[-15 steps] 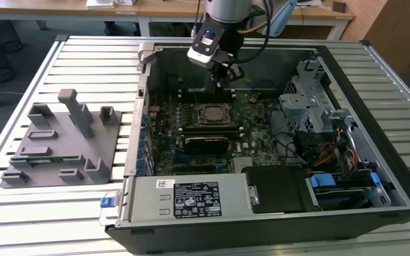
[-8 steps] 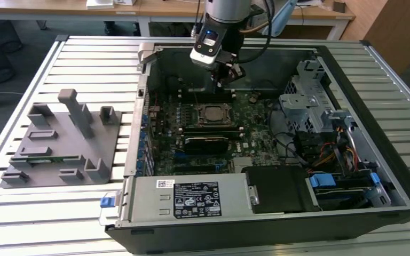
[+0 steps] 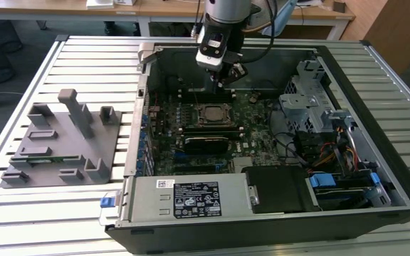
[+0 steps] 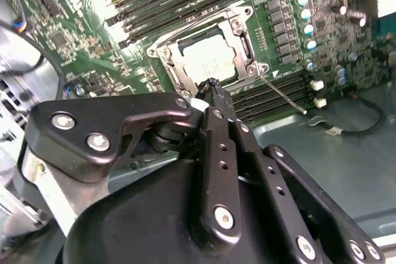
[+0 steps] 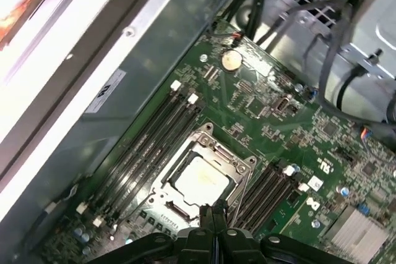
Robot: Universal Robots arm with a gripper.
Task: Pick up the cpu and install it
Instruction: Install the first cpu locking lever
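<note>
The cpu (image 3: 212, 113) lies flat inside the square socket frame (image 3: 213, 124) on the motherboard of the open computer case. Its pale silvery top shows in both wrist views (image 4: 207, 60) (image 5: 201, 177). My gripper (image 3: 223, 80) hangs above the board, a little behind the socket toward the case's back wall. In both wrist views its fingertips (image 4: 210, 85) (image 5: 213, 213) are pressed together with nothing between them, apart from the cpu and above it. The socket's metal frame (image 4: 244, 23) stands around the chip.
A grey plastic tray (image 3: 55, 144) with upright posts and a green memory stick (image 3: 48, 158) lies at the exterior view's left. Memory slots (image 5: 151, 134) flank the socket. A drive cage (image 3: 308, 101), cables (image 3: 326, 149) and the power supply (image 3: 190, 200) crowd the case.
</note>
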